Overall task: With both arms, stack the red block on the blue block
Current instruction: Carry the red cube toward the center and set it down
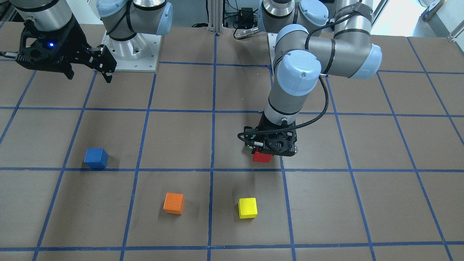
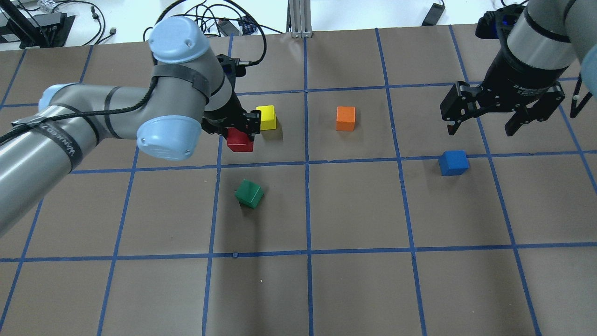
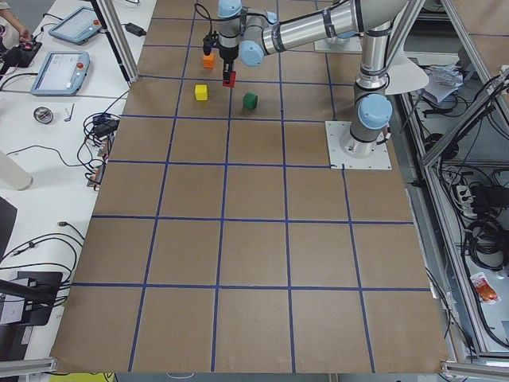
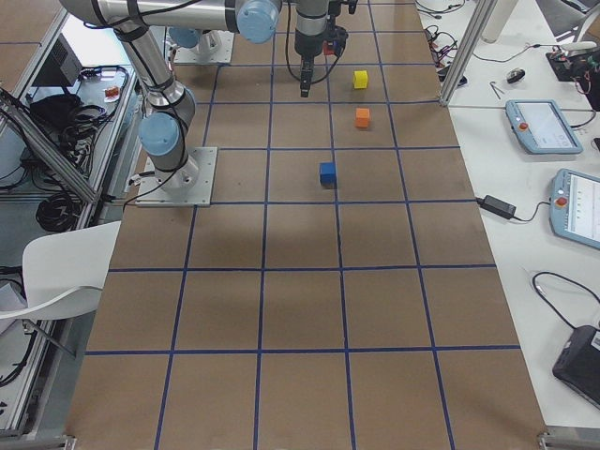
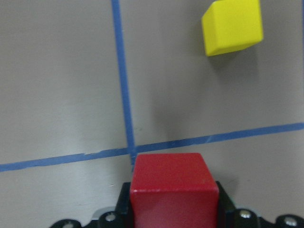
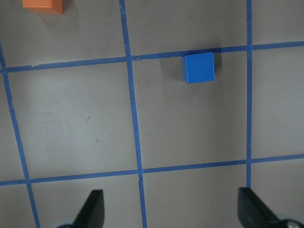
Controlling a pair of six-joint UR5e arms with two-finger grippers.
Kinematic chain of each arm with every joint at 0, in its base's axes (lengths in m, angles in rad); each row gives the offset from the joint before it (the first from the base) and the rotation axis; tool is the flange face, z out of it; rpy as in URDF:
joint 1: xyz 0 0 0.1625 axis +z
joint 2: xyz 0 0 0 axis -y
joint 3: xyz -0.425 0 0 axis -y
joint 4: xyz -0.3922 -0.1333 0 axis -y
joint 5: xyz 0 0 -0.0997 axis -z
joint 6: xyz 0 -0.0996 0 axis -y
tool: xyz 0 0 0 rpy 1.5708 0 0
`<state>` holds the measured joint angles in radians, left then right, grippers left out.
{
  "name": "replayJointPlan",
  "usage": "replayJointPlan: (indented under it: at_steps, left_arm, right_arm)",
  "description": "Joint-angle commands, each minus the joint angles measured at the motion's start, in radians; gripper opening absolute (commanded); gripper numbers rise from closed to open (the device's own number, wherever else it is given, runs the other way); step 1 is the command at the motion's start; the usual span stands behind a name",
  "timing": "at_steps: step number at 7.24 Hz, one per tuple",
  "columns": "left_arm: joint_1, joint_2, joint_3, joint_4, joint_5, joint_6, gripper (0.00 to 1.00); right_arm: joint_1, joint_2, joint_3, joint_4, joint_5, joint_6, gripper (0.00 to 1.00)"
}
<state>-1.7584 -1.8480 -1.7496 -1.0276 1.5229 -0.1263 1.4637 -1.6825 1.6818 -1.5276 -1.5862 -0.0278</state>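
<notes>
The left gripper (image 2: 243, 130) clamps the red block (image 2: 239, 142), seemingly clear of the surface (image 2: 354, 210) and well apart from the blue block (image 2: 453, 163), off to that block's left as the robot sees it. The right gripper (image 2: 480, 129) hangs near the blue block, spread wide and empty.
</notes>
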Motion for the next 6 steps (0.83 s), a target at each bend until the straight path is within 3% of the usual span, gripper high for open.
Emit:
replayJointPlan:
  at_steps: [1, 6]
  left_arm:
    - [-0.132, -0.107, 0.092, 0.018, 0.003, -0.106, 0.20]
    - [-0.193, -0.253, 0.111, 0.092, 0.034, -0.185, 0.21]
  right_arm:
    - [0.001, 0.000, -0.001, 0.001, 0.008, -0.001, 1.00]
    - [0.052, 0.003, 0.001, 0.001, 0.000, -0.003, 1.00]
